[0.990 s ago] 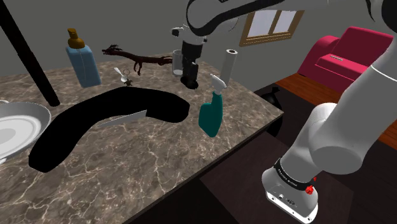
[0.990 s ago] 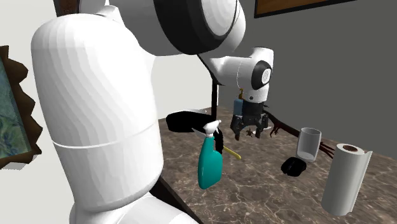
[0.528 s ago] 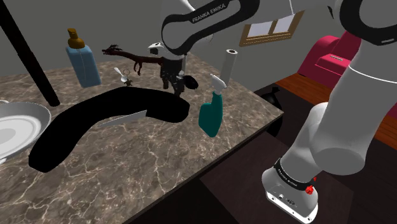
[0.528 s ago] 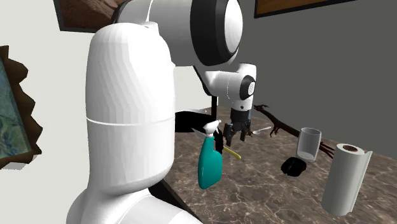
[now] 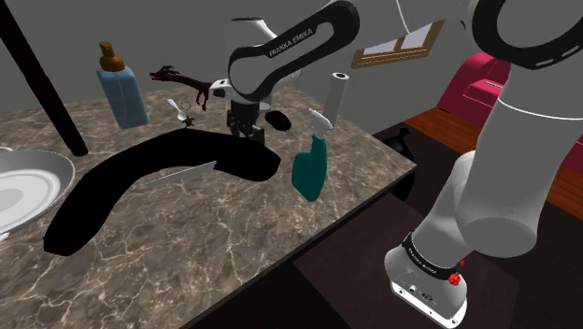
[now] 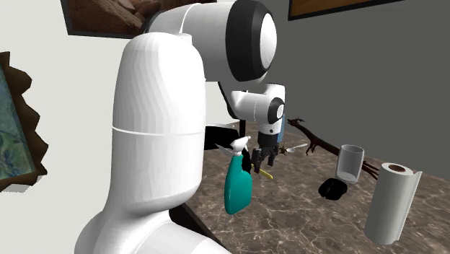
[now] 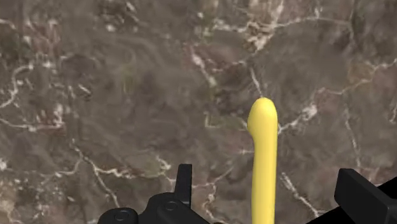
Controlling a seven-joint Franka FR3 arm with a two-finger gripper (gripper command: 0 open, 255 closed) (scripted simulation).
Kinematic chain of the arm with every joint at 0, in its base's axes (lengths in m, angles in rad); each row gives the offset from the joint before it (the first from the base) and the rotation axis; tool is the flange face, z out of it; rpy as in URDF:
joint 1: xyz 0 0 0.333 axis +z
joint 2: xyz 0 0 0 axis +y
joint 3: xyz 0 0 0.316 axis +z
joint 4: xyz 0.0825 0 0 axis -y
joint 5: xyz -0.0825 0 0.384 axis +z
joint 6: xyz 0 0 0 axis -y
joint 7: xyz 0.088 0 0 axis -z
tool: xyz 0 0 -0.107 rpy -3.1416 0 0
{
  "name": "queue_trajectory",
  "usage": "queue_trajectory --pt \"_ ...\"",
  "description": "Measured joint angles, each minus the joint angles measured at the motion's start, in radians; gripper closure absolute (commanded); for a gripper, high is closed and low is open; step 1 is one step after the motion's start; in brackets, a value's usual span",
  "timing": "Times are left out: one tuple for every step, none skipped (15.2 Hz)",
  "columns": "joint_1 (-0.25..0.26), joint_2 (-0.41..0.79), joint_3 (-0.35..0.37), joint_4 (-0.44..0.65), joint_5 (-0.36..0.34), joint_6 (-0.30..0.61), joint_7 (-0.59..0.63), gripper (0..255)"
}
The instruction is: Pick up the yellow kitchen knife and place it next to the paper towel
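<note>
Yellow knife (image 7: 263,165) lies on the marbled surface (image 7: 95,95). My tool (image 5: 245,129) hangs open close above, fingers (image 7: 184,181) either side without touching, the knife's long axis square across their closing line. I judge straight down suits.

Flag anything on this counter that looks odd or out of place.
The big curved black shape lying across the marble counter stands out: it is flat and featureless, with no shading, unlike everything around it. A dark gnarled branch at the counter's far side also looks odd for a kitchen surface.
</note>
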Motion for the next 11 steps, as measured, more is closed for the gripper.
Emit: queue_trajectory --pt "0.000 0.008 0.000 -0.012 0.002 0.020 -0.003 0" --pt "0.000 0.018 0.000 -0.006 0.002 0.026 -0.003 0" --pt "0.001 0.019 -0.001 -0.007 0.002 0.030 -0.002 0" --pt "0.000 0.022 -0.001 -0.006 0.002 0.032 -0.003 0" --pt "0.001 0.023 -0.002 -0.006 0.002 0.033 -0.002 0" --pt "0.001 0.024 -0.002 -0.006 0.002 0.034 -0.002 0" --pt "0.002 0.024 -0.002 -0.006 0.002 0.032 -0.002 0" --pt "0.002 0.025 -0.002 -0.005 0.002 0.033 -0.002 0" --pt "0.002 0.024 -0.002 -0.007 0.003 0.033 -0.002 255" --pt "0.002 0.025 -0.002 -0.005 0.003 0.031 -0.003 255" --pt "0.004 0.027 0.000 -0.006 0.004 0.030 -0.002 255"
